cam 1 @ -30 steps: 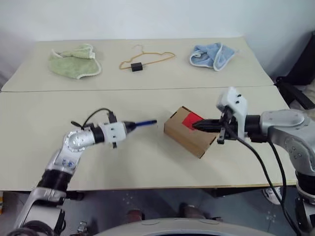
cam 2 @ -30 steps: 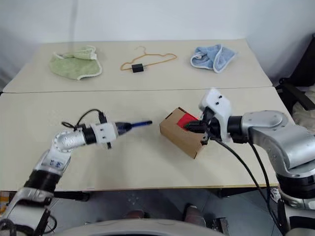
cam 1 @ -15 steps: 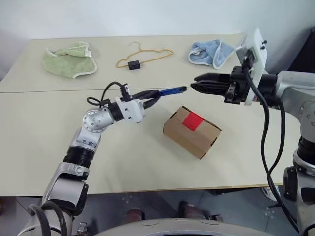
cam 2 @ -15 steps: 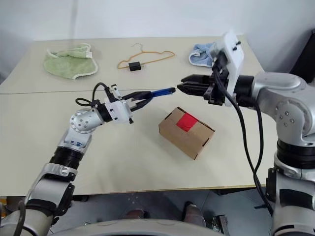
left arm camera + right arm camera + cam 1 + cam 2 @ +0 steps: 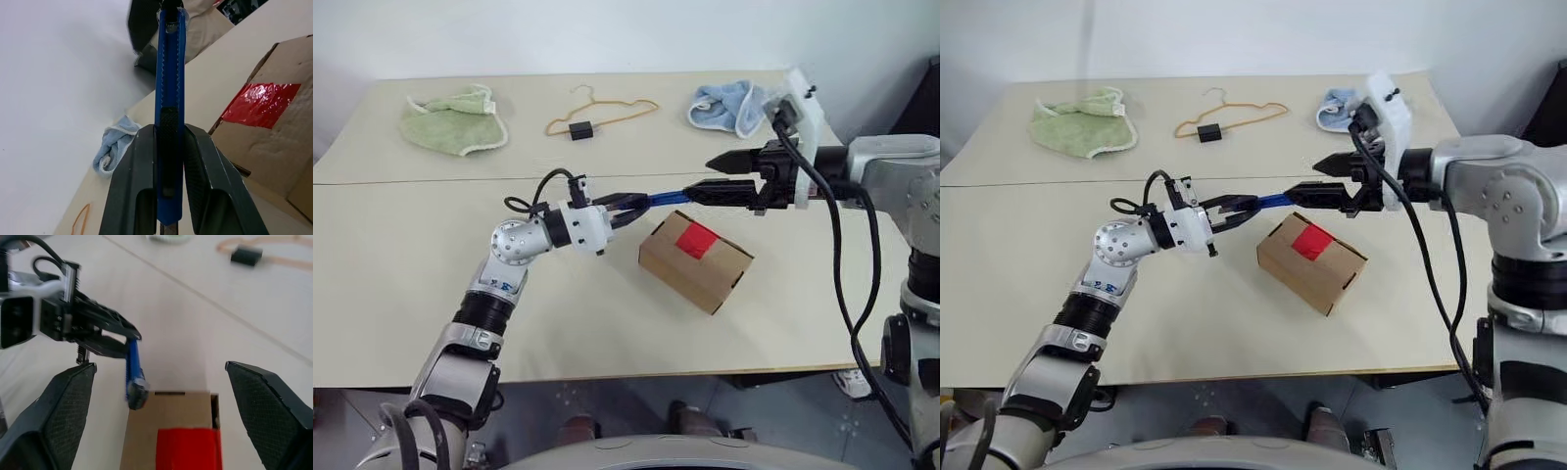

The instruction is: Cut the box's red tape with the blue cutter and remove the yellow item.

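Cutter [image 5: 664, 199] clamped in left claw [image 5: 628, 206], long axis aimed at right claw [image 5: 722, 177] — jaws wide, empty; box [image 5: 696, 261] lies just below.

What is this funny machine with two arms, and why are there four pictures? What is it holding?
It is a robot with two arms, each ending in a pincer. Two pictures come from cameras in its head, looking down at a table. The other two come from cameras on its wrists.

The left pincer is shut on a blue cutter, lifted above the table. The right pincer is open, right at the cutter's far end.

Below them sits a brown box sealed with red tape. Farther back lie a green cloth, an orange hanger and a blue cloth.
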Motion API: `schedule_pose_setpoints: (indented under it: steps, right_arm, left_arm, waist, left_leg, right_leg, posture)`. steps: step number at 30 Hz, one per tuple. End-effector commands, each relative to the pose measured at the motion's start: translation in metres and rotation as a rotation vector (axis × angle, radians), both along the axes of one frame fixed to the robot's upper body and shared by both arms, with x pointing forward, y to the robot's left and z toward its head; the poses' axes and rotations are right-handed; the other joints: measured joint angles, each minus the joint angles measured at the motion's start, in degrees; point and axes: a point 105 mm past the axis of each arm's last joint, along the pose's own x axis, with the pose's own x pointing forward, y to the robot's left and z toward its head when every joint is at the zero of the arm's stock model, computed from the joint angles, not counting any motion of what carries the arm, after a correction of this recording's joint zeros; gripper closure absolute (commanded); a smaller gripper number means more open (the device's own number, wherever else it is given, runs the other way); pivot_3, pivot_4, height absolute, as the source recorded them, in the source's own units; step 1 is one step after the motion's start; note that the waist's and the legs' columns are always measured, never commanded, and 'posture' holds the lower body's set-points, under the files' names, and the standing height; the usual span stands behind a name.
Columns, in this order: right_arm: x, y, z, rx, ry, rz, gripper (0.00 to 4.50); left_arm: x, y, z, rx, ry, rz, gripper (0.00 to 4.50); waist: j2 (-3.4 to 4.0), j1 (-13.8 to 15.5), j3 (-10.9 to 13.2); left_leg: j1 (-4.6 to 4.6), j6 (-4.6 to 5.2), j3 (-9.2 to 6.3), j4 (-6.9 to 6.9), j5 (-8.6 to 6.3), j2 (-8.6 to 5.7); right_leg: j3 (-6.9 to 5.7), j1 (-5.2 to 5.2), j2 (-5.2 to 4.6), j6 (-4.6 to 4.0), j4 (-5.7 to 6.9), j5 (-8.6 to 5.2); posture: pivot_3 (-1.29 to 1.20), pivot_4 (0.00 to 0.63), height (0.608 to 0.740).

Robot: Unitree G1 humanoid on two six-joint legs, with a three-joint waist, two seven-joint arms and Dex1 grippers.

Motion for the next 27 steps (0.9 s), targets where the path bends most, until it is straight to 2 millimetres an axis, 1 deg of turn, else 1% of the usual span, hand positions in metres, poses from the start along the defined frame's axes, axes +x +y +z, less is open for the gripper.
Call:
schedule_pose_setpoints:
  steps: [1,4,10,15,19,22,27]
  right_arm:
    - [0.0,0.005,0.005,0.009,0.036,0.007,0.04]
    - [0.0,0.007,0.003,0.002,0.054,0.015,0.04]
    - [0.003,0.013,0.006,0.028,0.071,0.027,0.04]
    - [0.0,0.015,0.002,0.012,0.089,0.049,0.04]
    - [0.0,0.017,-0.002,-0.013,0.064,0.057,0.04]
    - [0.0,0.017,0.0,-0.007,0.055,0.053,0.66]
    - [0.0,0.017,0.002,-0.001,0.051,0.051,2.39]
  left_arm:
    - [-0.004,-0.004,0.012,-0.021,-0.049,-0.025,4.05]
    - [-0.004,-0.005,0.012,-0.019,-0.054,-0.027,4.05]
    - [-0.005,-0.005,0.01,-0.018,-0.06,-0.026,4.05]
    - [-0.005,-0.005,0.011,-0.021,-0.064,-0.021,4.05]
    - [-0.004,-0.005,0.011,-0.024,-0.064,-0.018,4.05]
    - [-0.004,-0.005,0.011,-0.025,-0.064,-0.017,4.05]
    - [-0.004,-0.004,0.01,-0.027,-0.061,-0.014,4.05]
  waist:
    - [0.0,-0.01,0.0]
    - [0.0,0.06,0.0]
    - [0.0,-0.03,0.0]
    - [0.01,-0.03,0.0]
    - [0.01,-0.06,0.0]
    - [0.0,-0.05,0.0]
    - [0.0,-0.06,0.0]
  left_leg:
    - [-0.01,0.0,0.01,0.02,0.0,0.0]
    - [-0.02,0.01,0.0,0.05,-0.01,0.0]
    - [-0.03,0.02,0.01,0.09,-0.01,0.0]
    - [-0.03,0.03,0.01,0.13,-0.01,0.0]
    - [-0.03,0.02,0.01,0.13,-0.01,0.0]
    - [-0.03,0.02,0.01,0.14,-0.01,0.0]
    - [-0.03,0.02,0.0,0.16,-0.01,0.0]
  right_leg:
    - [0.01,-0.01,0.0,0.0,0.01,0.02]
    - [0.02,-0.02,0.0,-0.01,0.05,0.03]
    - [0.02,-0.02,0.0,-0.01,0.08,0.03]
    - [0.02,-0.02,0.0,-0.01,0.09,0.03]
    - [0.02,-0.02,0.0,-0.01,0.11,0.03]
    - [0.02,-0.02,0.0,0.0,0.12,0.03]
    - [0.02,-0.02,0.0,0.0,0.14,0.03]
  posture:
    - [0.0,0.15,0.74]
    - [0.0,0.15,0.74]
    - [0.0,0.15,0.74]
    - [0.0,0.15,0.74]
    - [0.0,0.15,0.74]
    - [0.0,0.15,0.74]
    - [0.0,0.15,0.74]
